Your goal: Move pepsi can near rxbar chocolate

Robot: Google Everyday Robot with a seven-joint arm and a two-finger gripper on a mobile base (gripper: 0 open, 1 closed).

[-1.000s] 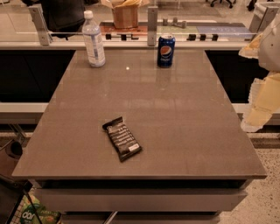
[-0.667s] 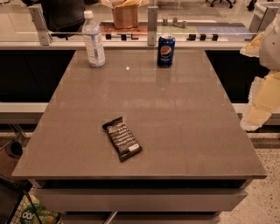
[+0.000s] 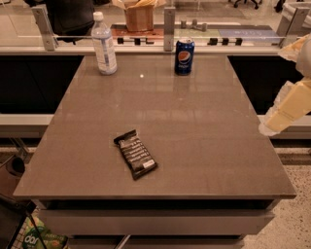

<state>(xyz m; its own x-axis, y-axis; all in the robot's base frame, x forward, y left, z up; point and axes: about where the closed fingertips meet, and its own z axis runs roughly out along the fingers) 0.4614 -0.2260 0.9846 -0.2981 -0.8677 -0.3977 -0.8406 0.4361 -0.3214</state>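
Note:
The pepsi can point(image 3: 184, 56) stands upright at the far edge of the grey table point(image 3: 204, 126), right of centre. The rxbar chocolate point(image 3: 135, 153) lies flat in its black wrapper near the front left of the table, its white patch toward the front. My gripper point(image 3: 270, 125) hangs at the end of the pale arm point(image 3: 291, 99) beyond the table's right edge. It is far from both the can and the bar and holds nothing that I can see.
A clear plastic water bottle point(image 3: 104, 44) stands at the far left of the table. A glass partition with metal posts point(image 3: 168, 23) runs behind the far edge. A brown cardboard box point(image 3: 138, 14) sits beyond it.

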